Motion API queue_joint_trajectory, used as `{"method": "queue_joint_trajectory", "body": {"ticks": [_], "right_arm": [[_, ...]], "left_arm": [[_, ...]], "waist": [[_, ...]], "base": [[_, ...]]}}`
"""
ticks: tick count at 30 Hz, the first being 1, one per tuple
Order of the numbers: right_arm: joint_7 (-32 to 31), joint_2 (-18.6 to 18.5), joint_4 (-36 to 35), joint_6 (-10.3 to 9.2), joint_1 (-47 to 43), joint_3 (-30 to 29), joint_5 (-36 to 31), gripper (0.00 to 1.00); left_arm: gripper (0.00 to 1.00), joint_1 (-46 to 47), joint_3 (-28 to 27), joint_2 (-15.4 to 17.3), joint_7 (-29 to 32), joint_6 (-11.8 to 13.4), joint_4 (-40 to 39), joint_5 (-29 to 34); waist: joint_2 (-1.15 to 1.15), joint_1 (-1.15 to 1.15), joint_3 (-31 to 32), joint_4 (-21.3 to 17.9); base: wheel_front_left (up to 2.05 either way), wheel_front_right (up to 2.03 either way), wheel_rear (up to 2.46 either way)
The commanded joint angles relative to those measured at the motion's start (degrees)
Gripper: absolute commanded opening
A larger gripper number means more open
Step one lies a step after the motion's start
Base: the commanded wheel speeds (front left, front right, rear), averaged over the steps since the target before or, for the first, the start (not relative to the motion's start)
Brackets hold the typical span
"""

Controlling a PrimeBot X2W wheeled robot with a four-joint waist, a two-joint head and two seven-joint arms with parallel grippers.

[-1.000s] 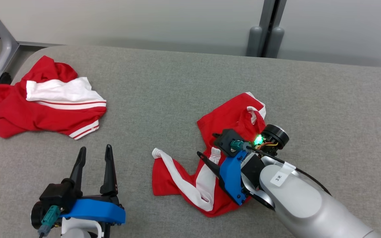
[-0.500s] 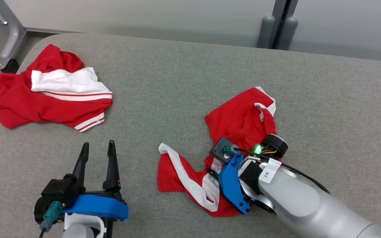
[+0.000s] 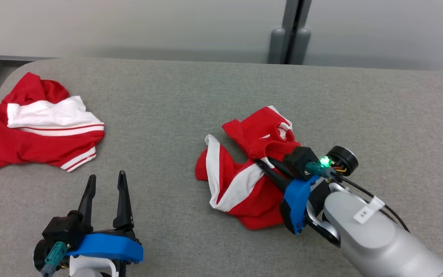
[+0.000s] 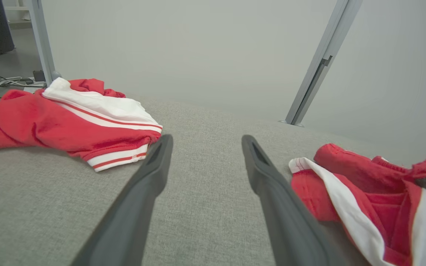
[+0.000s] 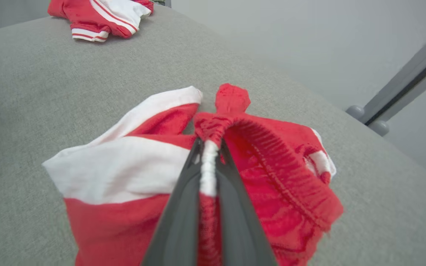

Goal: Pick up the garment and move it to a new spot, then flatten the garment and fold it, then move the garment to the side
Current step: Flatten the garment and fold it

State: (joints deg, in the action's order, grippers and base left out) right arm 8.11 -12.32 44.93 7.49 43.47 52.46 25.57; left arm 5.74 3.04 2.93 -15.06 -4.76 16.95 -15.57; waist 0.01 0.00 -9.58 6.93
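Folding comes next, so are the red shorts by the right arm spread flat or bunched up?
Bunched up. The shorts lie crumpled on the grey surface, white stripes twisted, waistband gathered into a ridge.

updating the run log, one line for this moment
right gripper: shut on red garment | left gripper: open, empty | other garment: far left

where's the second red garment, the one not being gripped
The loose garment lies at the grey table's far-left edge in the head view, beyond the left gripper.

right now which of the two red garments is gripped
The middle garment, pinched in the shut right gripper; the other garment lies untouched at the far left.
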Motion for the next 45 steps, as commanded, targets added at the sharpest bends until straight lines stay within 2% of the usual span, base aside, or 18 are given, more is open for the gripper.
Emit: {"method": "queue_joint_trajectory", "body": {"ticks": [1,5,11,19,20,21,29,37,41,45], "right_arm": [[1.94,-0.69,-1.02,0.01,-2.08,-1.11,-0.74,0.00],[5.11,-2.17,-4.85,0.01,-7.53,-4.83,-2.42,0.00],[6.68,-3.66,-13.30,0.01,-19.29,-11.54,-7.01,0.00],[6.78,-2.62,-20.80,0.01,-33.90,-20.60,-11.11,0.00],[6.80,-2.18,-21.47,0.01,-35.01,-21.78,-11.60,0.27],[6.84,-1.54,-22.29,0.01,-36.08,-22.77,-11.71,1.00],[7.10,1.66,-31.69,0.01,-41.50,-33.86,-14.09,1.00],[7.11,7.07,-42.48,0.01,-44.07,-45.12,-16.82,1.00],[7.11,8.90,-43.85,0.01,-44.35,-48.60,-17.99,1.00],[7.12,9.43,-42.74,0.01,-43.58,-49.02,-18.74,1.00]], "left_arm": [[1.00,-0.52,-0.01,-0.08,-0.16,-0.11,-0.07,0.48],[1.00,-0.78,-0.25,-0.04,-0.17,-0.30,-0.06,0.97],[1.00,-1.69,-0.61,-0.03,-0.17,-0.50,-0.15,1.27],[1.00,-2.26,-0.74,-0.06,-0.16,-0.69,0.06,1.60],[1.00,-2.41,-0.90,-0.05,-0.16,-0.75,0.13,1.58],[1.00,-2.63,-0.96,-0.06,-0.17,-0.76,0.18,1.63],[1.00,-3.39,-1.38,-0.07,-0.17,-1.00,0.27,1.98],[1.00,-3.27,-1.75,-0.05,-0.16,-1.17,-0.14,2.58],[1.00,-3.07,-1.90,-0.06,-0.17,-1.15,-0.36,3.06],[1.00,-2.55,-1.92,-0.05,-0.17,-1.15,-0.27,3.39]], "waist": [[-0.01,0.00,1.33,-1.89],[-0.01,0.00,1.96,-4.26],[-0.01,0.00,2.56,-6.68],[-0.01,0.00,3.35,-8.02],[-0.01,0.00,3.59,-8.19],[-0.01,0.00,3.76,-8.32],[-0.01,0.00,5.12,-9.17],[-0.01,0.00,5.14,-8.79],[-0.01,0.00,4.57,-8.43],[-0.01,0.00,3.82,-8.40]], "base": [[0.00,0.00,0.00],[0.00,0.00,0.00],[0.00,0.00,0.00],[0.00,0.00,0.00],[0.00,0.00,0.00],[0.00,0.00,0.00],[0.00,0.00,0.00],[0.00,0.00,0.00],[0.00,0.00,0.00],[0.00,0.00,0.00]]}}
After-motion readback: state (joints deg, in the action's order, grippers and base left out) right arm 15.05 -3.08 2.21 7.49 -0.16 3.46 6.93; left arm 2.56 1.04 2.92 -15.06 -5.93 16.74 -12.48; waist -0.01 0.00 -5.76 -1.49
